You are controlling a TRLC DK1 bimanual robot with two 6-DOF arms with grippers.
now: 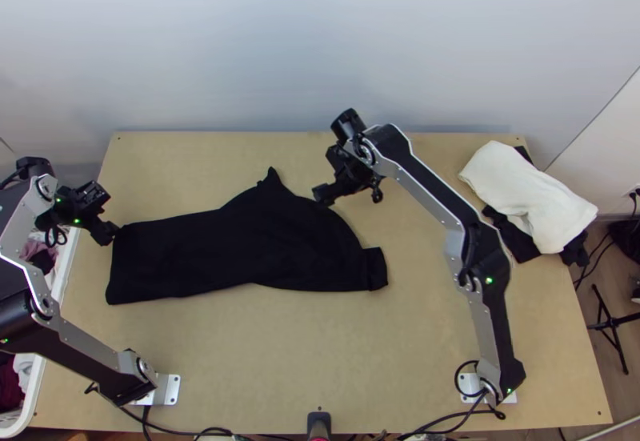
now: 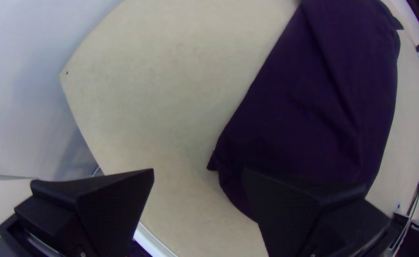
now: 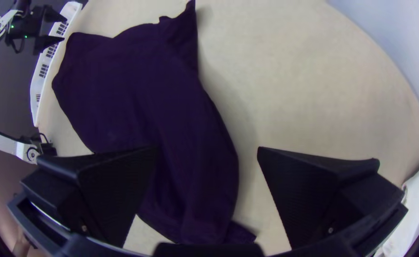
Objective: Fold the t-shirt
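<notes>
Pale wall (image 1: 320,41) behind a light wooden table (image 1: 320,361), on which a black t-shirt (image 1: 240,249) lies flattened and creased, a pointed fold rising at its far side, between the fingertips of the two grippers. Left gripper (image 1: 110,233): fingers (image 2: 309,209) wide apart, one over the shirt's left end, the other beside the cloth; contact cannot be determined. Right gripper (image 1: 324,194): fingers (image 3: 309,195) likewise widely parted, one over the shirt's far edge, the other over bare wood beside it; nothing is held between them. Well to the right of the right fingers, a white cloth (image 1: 524,193) rests on dark fabric (image 1: 516,241); just left of the left fingers runs the rim of a white basket (image 1: 69,255).
</notes>
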